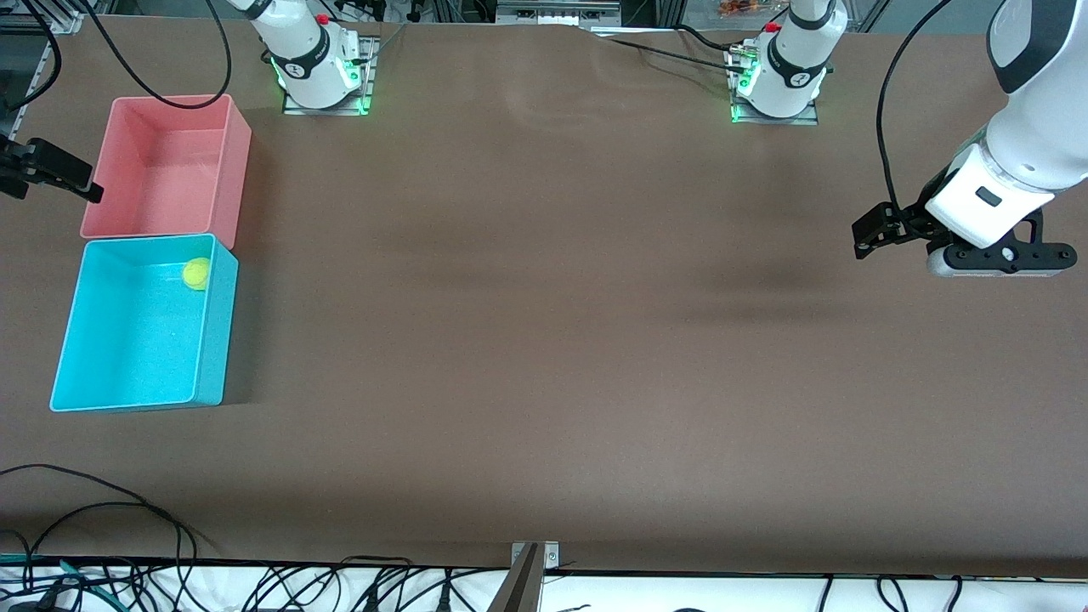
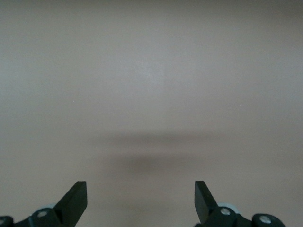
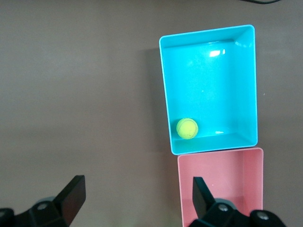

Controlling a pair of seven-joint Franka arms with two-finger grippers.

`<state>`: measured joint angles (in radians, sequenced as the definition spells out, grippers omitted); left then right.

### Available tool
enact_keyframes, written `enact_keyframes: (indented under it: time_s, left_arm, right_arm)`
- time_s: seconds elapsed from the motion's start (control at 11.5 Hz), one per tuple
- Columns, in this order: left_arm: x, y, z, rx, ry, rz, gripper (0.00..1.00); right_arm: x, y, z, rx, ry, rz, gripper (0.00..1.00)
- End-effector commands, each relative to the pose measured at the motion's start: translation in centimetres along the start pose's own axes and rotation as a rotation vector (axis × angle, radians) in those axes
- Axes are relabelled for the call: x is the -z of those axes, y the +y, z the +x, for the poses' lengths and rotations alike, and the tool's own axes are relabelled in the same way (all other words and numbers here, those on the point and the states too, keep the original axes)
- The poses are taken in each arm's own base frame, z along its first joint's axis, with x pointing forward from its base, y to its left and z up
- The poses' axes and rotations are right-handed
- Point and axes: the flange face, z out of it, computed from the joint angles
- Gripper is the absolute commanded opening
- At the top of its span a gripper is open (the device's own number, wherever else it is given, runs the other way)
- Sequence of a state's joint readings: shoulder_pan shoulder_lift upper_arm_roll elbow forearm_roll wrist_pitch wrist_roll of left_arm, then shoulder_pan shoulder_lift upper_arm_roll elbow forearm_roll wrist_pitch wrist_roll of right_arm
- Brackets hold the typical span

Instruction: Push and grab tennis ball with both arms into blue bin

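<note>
Cyan plastic frames the one tennis ball (image 1: 196, 273) in the front view: it lies inside the single blue bin (image 1: 213, 340), in the corner nearest the one pink bin (image 1: 235, 174), which touches the blue bin on the brown desk (image 1: 544, 340), while the left pincer (image 1: 869, 234) hangs off a bent wrist above the left arm's end and the right pincer (image 1: 51, 170) hovers beside the pink bin. The left wrist view alone shows its fingers (image 2: 75, 198) spread wide over bare desk. The right wrist view shows that pincer's fingers (image 3: 73, 194) wide too, empty, above both bins and the ball.

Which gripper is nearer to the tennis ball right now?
Right. The right gripper hangs open beside the pink bin, which adjoins the blue bin holding the tennis ball. The left gripper waits open over bare table at the left arm's end.
</note>
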<state>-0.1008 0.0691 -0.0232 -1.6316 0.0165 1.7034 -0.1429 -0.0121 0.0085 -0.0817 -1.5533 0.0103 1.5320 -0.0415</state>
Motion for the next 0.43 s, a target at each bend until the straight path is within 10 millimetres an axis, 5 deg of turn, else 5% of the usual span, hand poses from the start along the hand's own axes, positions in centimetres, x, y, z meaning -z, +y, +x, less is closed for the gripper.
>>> enact_keyframes:
  time_s: [0.0,0.35]
  left_arm:
    - [0.78,-0.35,-0.07,-0.017,-0.002,0.016,1.00]
    - [0.78,-0.52,-0.05,-0.014,-0.002,0.016,1.00]
  right_arm:
    - [0.34,-0.18,0.23,-0.009,-0.009,-0.004,1.00]
    - [0.30,-0.43,0.34,-0.006,-0.006,-0.004,1.00]
